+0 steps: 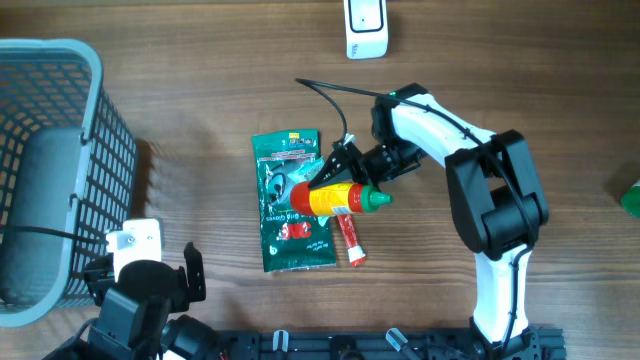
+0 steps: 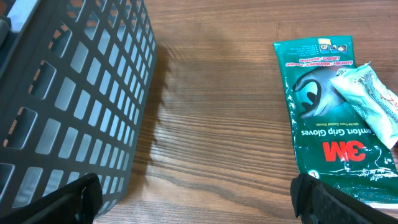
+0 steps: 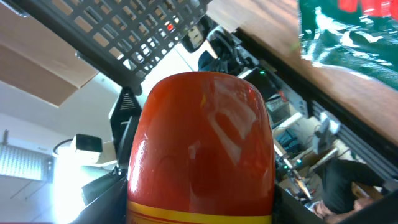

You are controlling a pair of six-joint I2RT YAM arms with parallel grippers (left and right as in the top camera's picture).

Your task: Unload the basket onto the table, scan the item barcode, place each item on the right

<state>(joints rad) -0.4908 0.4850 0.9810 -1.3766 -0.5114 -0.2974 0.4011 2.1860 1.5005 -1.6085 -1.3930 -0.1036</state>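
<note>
One bottle [image 1: 335, 198] sits clamped in right fingers [image 1: 340, 160]; left fingers [image 2: 62, 202] spread wide, empty.

The right gripper [image 1: 347, 173] holds a red and yellow bottle [image 1: 338, 198] over a green packet [image 1: 283, 205]. A small tube [image 1: 351, 241] lies beside it. A basket [image 1: 103, 140] stands left.

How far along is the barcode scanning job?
Done: the right gripper holds the red and yellow plastic sauce bottle over the green foil glove packet. In hand: the bottle, held sideways. Left: showing its barcode to the white box-shaped device, probably the scanner, at the far table edge.
</note>
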